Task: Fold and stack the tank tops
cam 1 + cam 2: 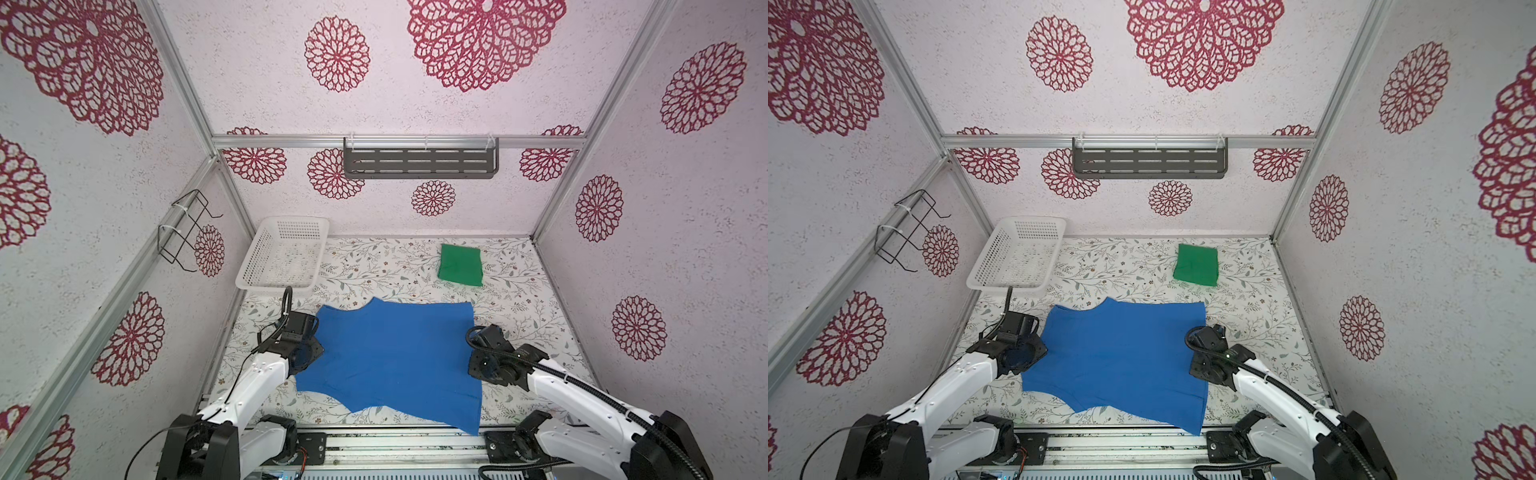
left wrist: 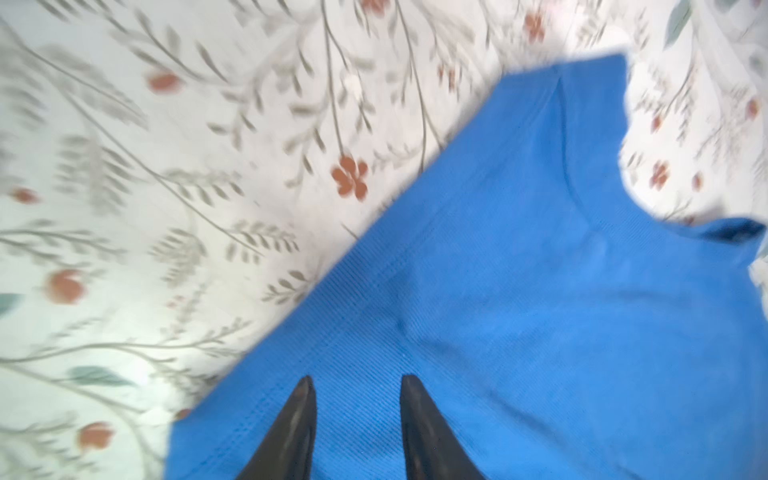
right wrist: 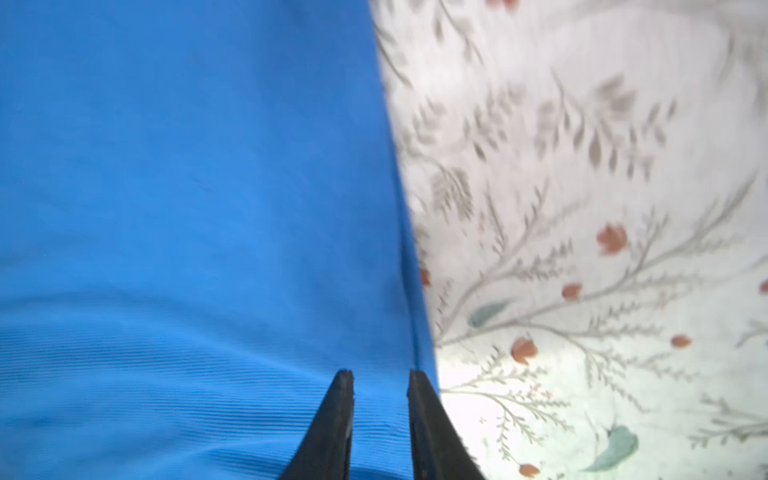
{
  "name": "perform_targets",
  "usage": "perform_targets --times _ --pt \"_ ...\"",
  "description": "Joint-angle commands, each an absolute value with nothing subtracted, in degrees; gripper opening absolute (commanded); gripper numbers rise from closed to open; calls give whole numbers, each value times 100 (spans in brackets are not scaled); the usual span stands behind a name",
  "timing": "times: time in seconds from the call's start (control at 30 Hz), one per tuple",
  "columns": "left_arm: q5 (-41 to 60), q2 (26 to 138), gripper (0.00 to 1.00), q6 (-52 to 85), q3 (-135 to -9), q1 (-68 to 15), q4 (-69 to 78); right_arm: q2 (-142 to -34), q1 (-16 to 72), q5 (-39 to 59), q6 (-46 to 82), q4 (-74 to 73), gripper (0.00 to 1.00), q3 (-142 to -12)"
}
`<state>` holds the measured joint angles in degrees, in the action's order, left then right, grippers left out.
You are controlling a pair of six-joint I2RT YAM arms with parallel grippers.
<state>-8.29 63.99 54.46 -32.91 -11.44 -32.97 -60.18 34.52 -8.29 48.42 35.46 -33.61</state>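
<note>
Floral-print tabletop: royal blue fabric tank top spread flat at front centre. Bright green fabric tank top lies folded into a square, well apart at back right. Left gripper and right gripper sit over the blue top's opposite side edges, jaws apart.

Open tabletop between white basket and green tank top
</note>
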Motion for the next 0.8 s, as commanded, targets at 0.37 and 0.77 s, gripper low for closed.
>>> perform_targets --times 0.37,0.77 --pt "-615 9476 37 5164 -5929 -3088 -3038 -7771 2793 -622 3842 2254 28 -4166" --pt "-796 11363 35 5118 -6815 -2843 -2724 -9598 2571 -624 3248 1753 26 -4912"
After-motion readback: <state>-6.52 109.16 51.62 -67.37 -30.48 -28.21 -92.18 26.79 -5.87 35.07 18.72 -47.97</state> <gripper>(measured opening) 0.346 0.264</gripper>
